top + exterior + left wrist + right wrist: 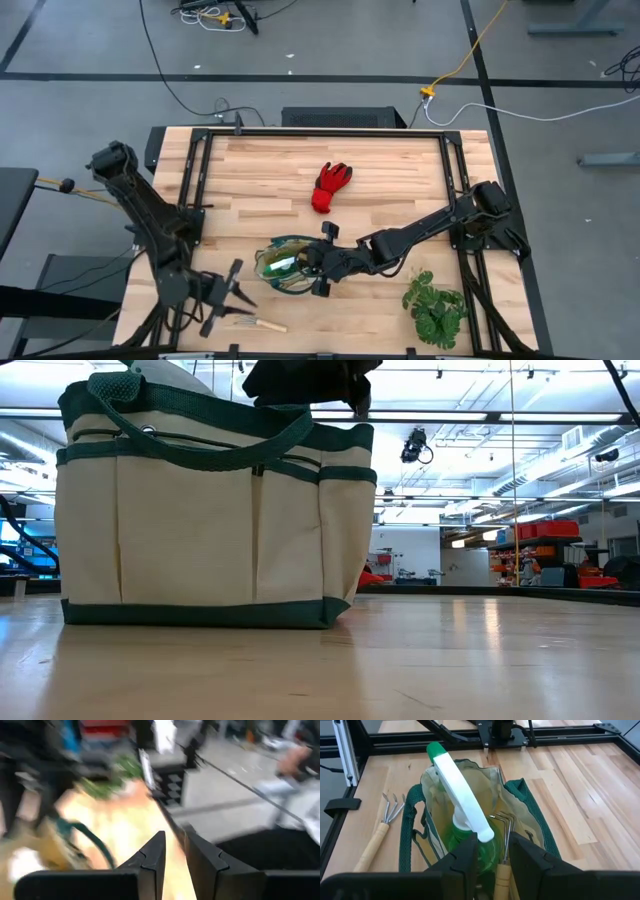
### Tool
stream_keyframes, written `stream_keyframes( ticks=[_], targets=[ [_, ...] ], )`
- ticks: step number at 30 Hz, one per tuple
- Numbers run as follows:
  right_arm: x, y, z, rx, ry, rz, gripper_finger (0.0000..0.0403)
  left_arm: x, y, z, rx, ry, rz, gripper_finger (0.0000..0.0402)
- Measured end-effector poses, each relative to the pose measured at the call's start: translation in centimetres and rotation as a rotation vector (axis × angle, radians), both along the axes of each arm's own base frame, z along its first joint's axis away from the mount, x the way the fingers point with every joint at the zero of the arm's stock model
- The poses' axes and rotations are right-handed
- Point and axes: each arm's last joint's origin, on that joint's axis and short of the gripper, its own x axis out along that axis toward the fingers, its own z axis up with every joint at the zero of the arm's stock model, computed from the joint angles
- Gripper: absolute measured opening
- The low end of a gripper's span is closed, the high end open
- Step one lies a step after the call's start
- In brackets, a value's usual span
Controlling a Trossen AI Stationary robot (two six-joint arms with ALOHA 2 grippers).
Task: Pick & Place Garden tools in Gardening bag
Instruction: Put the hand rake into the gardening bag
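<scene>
We begin with the table [400,170], a light wooden top inside a dark frame, and then the gardening bag [283,265], which stands near the middle of the front edge with its mouth open upward; in the low view it reads as a cream tote with green trim and handles. The right arm reaches from the right edge across to the bag, and the right gripper [492,851] hangs directly over the bag mouth, partly open and clear of the green spray bottle [462,827], whose white nozzle points up past the fingers. We judge the bottle to be already placed in the bag and released. Inside the bag, beside the bottle, we see one wooden-handled rake [504,845] already stowed, so at least that item counts as done. The second rake [256,323] lies on the table near the front left corner, just beside the left gripper [222,296], whose fingers stand slightly apart with nothing between them in the left wrist view. The red glove [331,186] lies well apart from the bag, toward the middle of the table, and remains to be packed. We cannot find the pruning shears in any view, so their status is unknown. The leafy plant [436,306] near the front right corner is not part of the set.
</scene>
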Motion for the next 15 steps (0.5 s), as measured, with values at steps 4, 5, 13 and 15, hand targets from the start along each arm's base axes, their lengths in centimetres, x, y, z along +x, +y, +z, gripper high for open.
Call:
stream_keyframes(
  ticks=[4,5,13,15],
  targets=[
    [0.0,0.0,0.0,0.001,0.000,0.000,0.0112,0.1,-0.7,-0.4,-0.008,0.110,-0.087,0.0080],
    [0.0,0.0,0.0,0.001,-0.001,0.000,0.0112,0.2,-0.8,-0.7,-0.003,0.132,-0.098,0.0080],
    [0.1,0.0,0.1,0.005,-0.011,0.000,0.0112,0.6,-1.9,-3.3,-0.009,0.288,-0.145,0.0080],
    [0.1,0.0,0.1,0.005,-0.012,0.000,0.0112,0.7,-2.2,-3.9,-0.008,0.317,-0.157,0.0080]
  ],
)
